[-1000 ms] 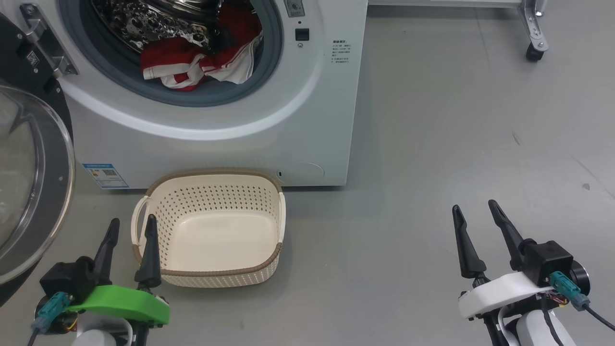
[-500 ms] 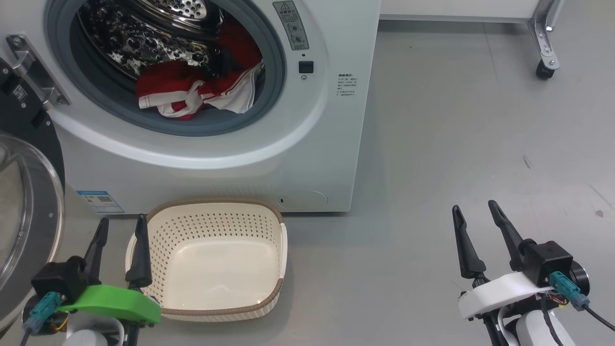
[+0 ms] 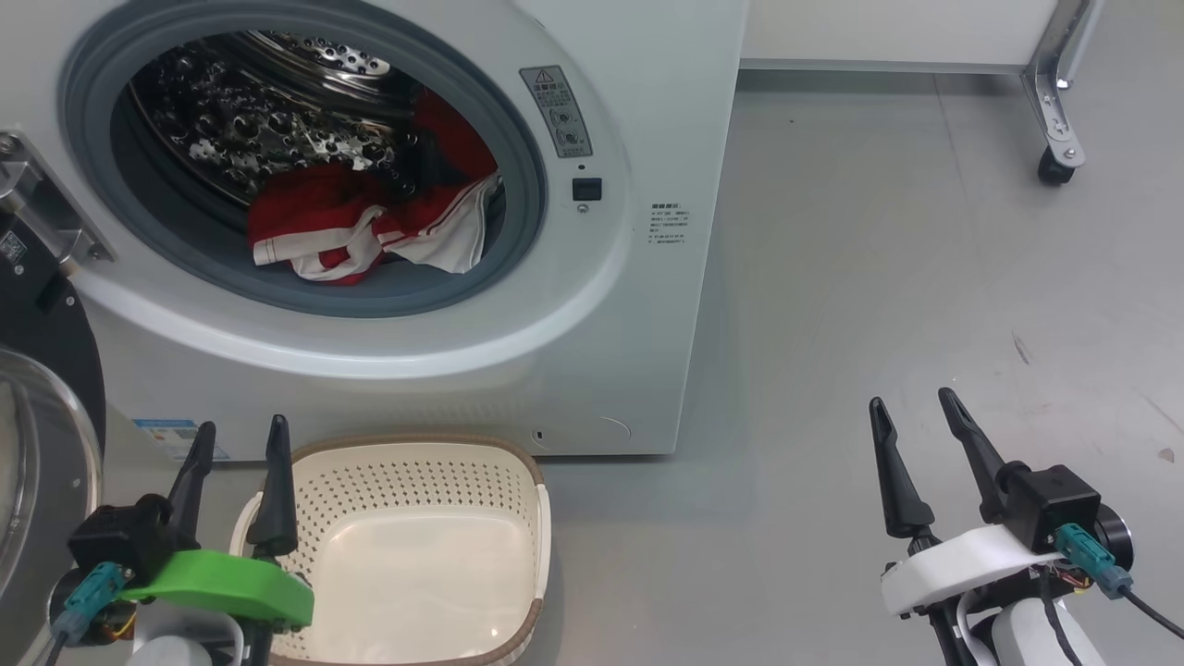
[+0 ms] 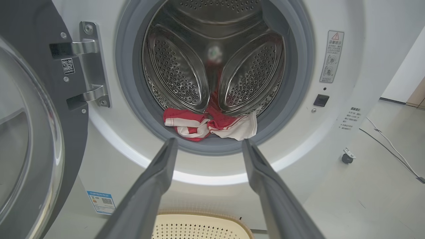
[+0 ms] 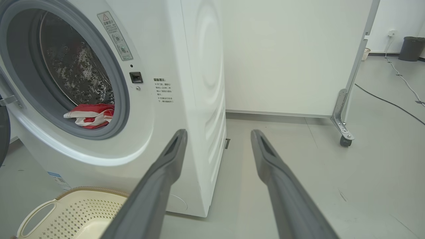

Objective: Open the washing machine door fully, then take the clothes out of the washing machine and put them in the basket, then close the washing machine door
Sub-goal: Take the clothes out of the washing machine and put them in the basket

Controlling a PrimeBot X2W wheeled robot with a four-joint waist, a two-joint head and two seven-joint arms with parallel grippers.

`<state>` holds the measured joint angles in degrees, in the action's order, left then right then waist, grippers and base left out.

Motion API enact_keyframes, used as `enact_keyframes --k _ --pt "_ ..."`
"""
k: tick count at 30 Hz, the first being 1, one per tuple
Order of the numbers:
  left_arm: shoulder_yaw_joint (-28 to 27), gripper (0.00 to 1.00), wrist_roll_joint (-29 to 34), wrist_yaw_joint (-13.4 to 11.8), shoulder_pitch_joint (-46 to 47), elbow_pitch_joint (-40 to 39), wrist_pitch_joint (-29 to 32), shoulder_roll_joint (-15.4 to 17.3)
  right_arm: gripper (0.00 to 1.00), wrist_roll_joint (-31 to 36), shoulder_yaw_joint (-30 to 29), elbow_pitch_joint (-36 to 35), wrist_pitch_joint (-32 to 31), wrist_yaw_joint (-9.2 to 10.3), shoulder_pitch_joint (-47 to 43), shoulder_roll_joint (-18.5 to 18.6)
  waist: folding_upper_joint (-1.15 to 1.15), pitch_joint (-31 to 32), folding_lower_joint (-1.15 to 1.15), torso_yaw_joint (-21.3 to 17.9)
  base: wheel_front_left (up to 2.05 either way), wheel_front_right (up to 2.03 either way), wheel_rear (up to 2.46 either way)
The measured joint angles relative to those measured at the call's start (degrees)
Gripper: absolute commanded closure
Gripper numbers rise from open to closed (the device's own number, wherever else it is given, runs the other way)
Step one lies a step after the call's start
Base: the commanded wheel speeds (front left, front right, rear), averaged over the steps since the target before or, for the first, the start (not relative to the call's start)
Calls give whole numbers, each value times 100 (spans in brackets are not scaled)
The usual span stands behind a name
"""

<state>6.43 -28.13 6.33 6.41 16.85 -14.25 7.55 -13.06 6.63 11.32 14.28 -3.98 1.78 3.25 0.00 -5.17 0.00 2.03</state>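
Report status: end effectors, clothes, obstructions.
Left end effector and right end effector open, empty. Washing machine door open; red-and-white clothes in drum, basket empty. Nothing in the way.

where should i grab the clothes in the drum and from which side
Pinch the bunched red-and-white fold at the front of the clothes, heaped by the grey door seal. Come straight in from the front, probably with the left claw, which faces it.

Spread, empty grey fingers of the right gripper (image 5: 218, 133); to their left, a white front-loading washing machine (image 5: 196, 66) holding red-and-white clothes (image 5: 89, 115), a cream perforated plastic basket (image 5: 74, 212) below.
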Motion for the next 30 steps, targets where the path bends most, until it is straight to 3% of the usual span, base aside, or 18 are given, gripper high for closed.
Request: enact_keyframes --k 30 --pt "101 0 51 9 -1 103 -1 -23 0 9 9 62 0 -48 -1 -12 0 91 0 0 18 -18 0"
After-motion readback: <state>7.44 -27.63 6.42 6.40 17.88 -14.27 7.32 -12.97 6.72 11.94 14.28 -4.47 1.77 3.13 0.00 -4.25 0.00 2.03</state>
